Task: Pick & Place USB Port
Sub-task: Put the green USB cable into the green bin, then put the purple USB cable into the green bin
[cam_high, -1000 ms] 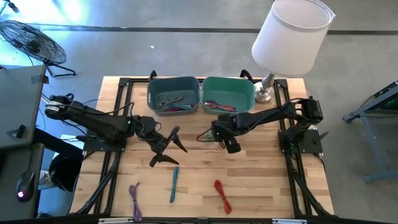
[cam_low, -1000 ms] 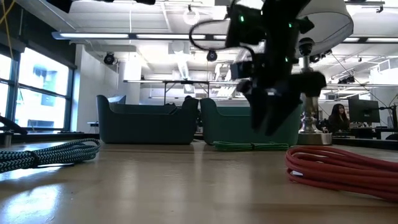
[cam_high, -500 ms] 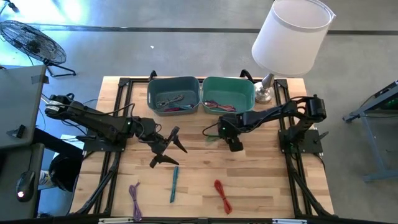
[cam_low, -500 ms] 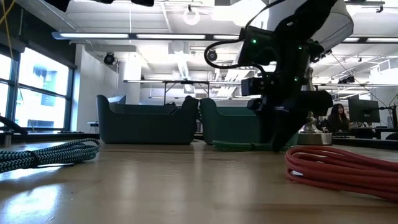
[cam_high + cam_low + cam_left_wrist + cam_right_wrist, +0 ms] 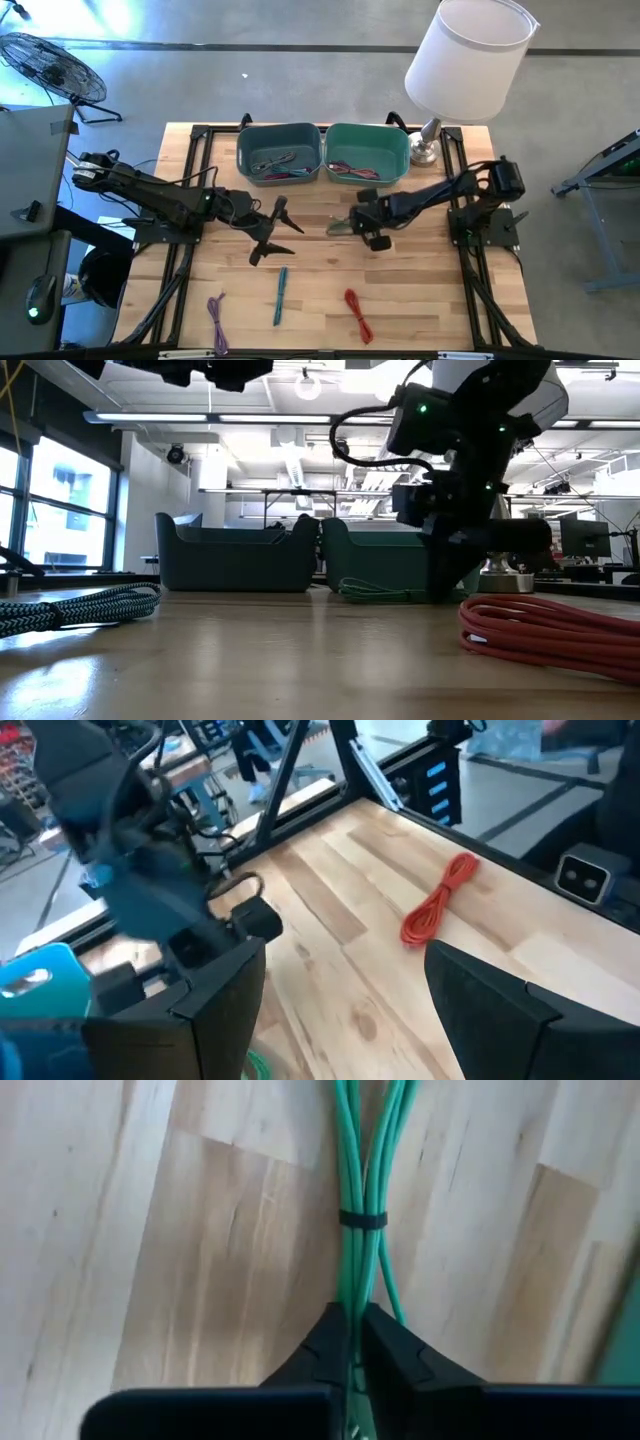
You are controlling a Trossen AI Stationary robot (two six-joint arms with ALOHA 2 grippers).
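Note:
A green cable bundle (image 5: 338, 226), bound by a black tie (image 5: 362, 1220), lies on the wooden table in front of the two bins. My right gripper (image 5: 352, 225) is down at the table and shut on it. The low view shows the bundle (image 5: 385, 594) flat on the wood beside that gripper (image 5: 448, 588). My left gripper (image 5: 270, 232) hovers open above the table left of centre, with nothing between its fingers (image 5: 210, 1010). My right gripper pinches the green bundle's strands (image 5: 352, 1292) between its two fingers (image 5: 320, 1345), a little short of the black tie. The fingers slant down from the table's right side. The bundle runs on away from the fingertips and lies on the table.
A dark teal bin (image 5: 278, 152) and a green bin (image 5: 368, 150), both with cables inside, stand at the far edge. A white lamp (image 5: 468, 60) stands at the far right. Purple (image 5: 217, 312), teal (image 5: 281, 295) and red (image 5: 358, 313) cables lie near the front edge.
My right gripper has come down onto the table and a little toward the near edge, and it has shut on the green bundle. The bundle still lies on the wood.

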